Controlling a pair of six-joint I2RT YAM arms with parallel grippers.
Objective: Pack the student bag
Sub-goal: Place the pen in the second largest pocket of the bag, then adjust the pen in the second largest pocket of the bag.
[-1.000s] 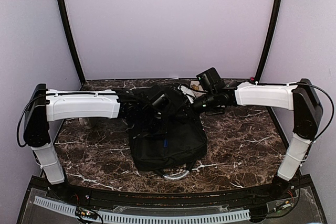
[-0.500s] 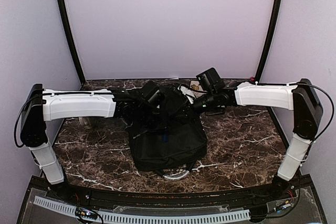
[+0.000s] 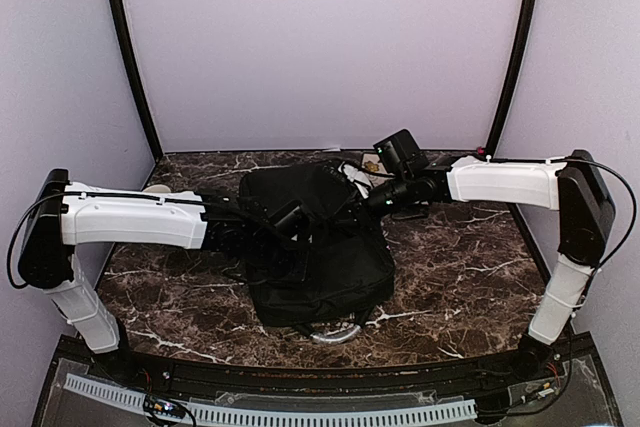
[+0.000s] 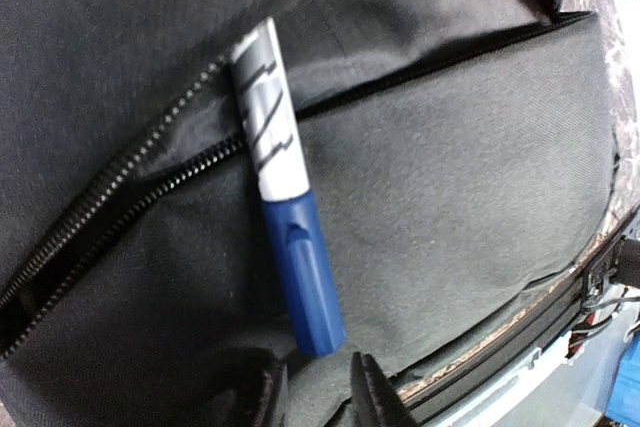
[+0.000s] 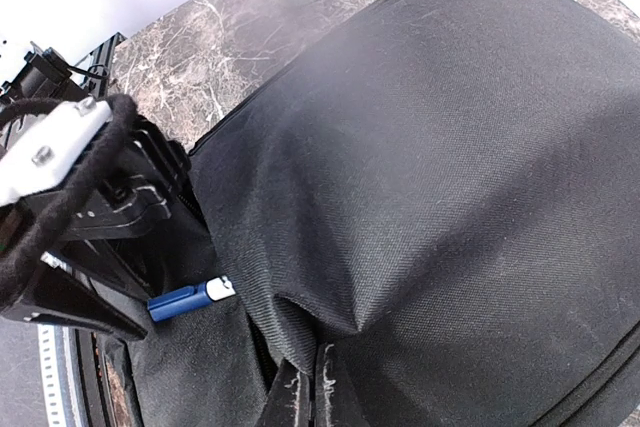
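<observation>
Bag, one only: the black student bag (image 3: pixel 320 272) lies flat in the middle of the marble table (image 3: pixel 470 257), between the two arms. One zipper (image 4: pixel 110 212) on it gapes open, and one marker (image 4: pixel 285 207), white barrel and blue cap, lies across that slit. The left gripper (image 4: pixel 320 387) hovers just beside the cap, fingers spread and empty. The right gripper (image 5: pixel 303 392) pinches a fold of the bag's fabric.
</observation>
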